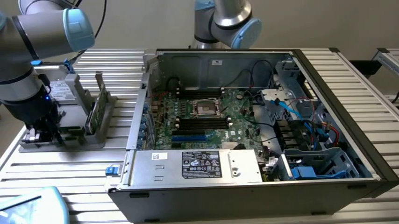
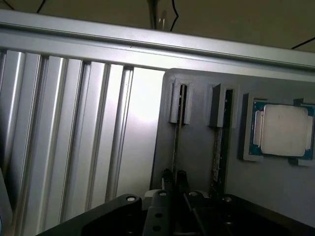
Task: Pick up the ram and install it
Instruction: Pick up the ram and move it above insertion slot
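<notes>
1. Exterior view: a grey jointed arm (image 1: 25,70) with pale blue caps reaches down at the exterior view's left. Its dark tool (image 1: 41,135) is low over the near end of a flat grey tray (image 1: 74,141).
2. The tray lies on a table (image 1: 62,163) of ribbed, shiny aluminium slats. A boxy grey drive (image 1: 62,88) with a white label stands at the tray's back. A thin greenish card (image 1: 93,115) stands on edge between tall grey posts.
3. To the exterior view's right lies an open computer case (image 1: 249,200) of dark sheet metal. Inside it are a green motherboard (image 1: 240,109) and a bare-metal power supply (image 1: 199,165) with a black label.
4. Wrist view: the ram (image 2: 176,147) stands on its long edge in a narrow groove of the matt grey tray, so it appears as a thin dark line. Its far end sits in a blocky grey slot post (image 2: 179,103).
5. The tool (image 2: 174,184) is clamped on the ram. Its black fingers (image 2: 168,179) press on both flat faces near the middle.
6. A second stick (image 2: 220,142), green-edged, stands in the neighbouring groove just beside the ram.
7. Beyond that stick a square processor (image 2: 284,130) lies flat in a recess, with a dull silver lid and a green rim.
8. The table's slats run along the tray's other side to a smooth metal rail (image 2: 147,42).
</notes>
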Controlling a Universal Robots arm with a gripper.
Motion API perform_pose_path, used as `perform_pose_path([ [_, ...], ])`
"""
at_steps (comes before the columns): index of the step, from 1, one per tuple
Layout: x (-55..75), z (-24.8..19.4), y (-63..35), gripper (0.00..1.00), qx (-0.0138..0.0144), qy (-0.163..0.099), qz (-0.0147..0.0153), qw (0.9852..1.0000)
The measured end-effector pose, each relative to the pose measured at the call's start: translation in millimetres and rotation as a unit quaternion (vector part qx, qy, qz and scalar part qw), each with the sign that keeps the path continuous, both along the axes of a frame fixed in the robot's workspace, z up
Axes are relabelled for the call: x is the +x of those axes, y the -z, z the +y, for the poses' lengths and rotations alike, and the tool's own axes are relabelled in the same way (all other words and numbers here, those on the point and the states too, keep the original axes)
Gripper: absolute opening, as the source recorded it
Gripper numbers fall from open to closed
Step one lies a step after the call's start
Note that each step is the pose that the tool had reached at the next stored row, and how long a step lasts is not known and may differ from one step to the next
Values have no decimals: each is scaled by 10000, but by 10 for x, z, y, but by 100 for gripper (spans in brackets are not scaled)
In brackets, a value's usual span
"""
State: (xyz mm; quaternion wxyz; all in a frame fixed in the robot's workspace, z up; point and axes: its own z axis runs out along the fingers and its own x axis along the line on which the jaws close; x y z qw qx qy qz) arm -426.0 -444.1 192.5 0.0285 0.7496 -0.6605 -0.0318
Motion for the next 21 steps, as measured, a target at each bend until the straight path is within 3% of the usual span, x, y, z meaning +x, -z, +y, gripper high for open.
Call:
perform_pose_path([
  [10, 1, 0, -4, 14, 0, 0, -1, 10000],
  [21, 9, 0, -93, 14, 0, 0, 12, 10000],
])
